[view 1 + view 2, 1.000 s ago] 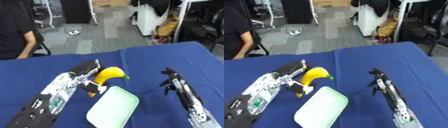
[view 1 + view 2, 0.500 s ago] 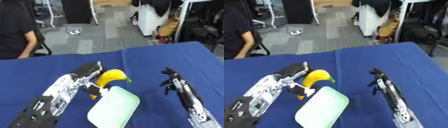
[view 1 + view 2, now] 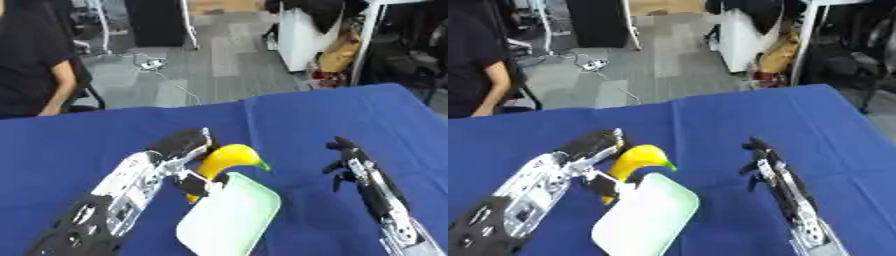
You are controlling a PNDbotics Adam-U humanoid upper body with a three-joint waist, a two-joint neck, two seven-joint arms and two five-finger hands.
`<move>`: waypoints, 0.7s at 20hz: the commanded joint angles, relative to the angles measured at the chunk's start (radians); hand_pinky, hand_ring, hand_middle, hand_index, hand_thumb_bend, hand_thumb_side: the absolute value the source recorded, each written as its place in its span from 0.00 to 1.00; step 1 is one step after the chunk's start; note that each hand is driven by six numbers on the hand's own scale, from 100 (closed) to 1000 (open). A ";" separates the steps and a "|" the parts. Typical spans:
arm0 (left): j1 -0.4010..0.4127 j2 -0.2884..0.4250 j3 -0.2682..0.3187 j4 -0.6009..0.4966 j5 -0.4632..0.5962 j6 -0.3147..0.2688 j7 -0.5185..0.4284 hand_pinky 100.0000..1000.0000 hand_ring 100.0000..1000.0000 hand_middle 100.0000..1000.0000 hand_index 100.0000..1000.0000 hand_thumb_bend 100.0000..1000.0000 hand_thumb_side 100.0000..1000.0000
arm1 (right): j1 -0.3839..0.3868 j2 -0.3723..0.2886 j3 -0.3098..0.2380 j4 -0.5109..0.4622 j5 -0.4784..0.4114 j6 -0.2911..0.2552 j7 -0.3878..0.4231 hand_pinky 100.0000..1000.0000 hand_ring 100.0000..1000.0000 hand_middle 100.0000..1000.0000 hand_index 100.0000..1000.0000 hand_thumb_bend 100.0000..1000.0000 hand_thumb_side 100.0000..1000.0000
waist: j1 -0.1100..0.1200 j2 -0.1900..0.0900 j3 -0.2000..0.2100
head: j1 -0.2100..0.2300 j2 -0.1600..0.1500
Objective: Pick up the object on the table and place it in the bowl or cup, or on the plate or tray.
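Note:
A yellow banana [image 3: 226,160] with a green tip is held in my left hand [image 3: 178,150], whose fingers curl over its top while the thumb sits under it. The banana hangs at the upper left edge of a pale green tray [image 3: 233,218] that lies on the blue table [image 3: 332,120]. Its lower end shows below the thumb, beside the tray's rim. My right hand [image 3: 348,161] stays open to the right of the tray, fingers partly bent, holding nothing.
The blue cloth covers the whole table, with bare room behind and to the right of the tray. A seated person in black [image 3: 35,55] is beyond the far left edge. Office furniture and a grey floor lie behind.
My left hand has moved the banana only slightly toward the tray. The right hand has kept its place.

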 commanded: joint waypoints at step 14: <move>-0.001 -0.001 0.011 0.049 -0.034 -0.006 0.002 0.00 0.00 0.00 0.12 0.00 0.17 | -0.022 -0.015 -0.005 -0.025 -0.005 -0.002 -0.004 0.26 0.53 0.83 0.97 0.00 0.89 | -0.016 -0.002 -0.017 | 0.002 -0.017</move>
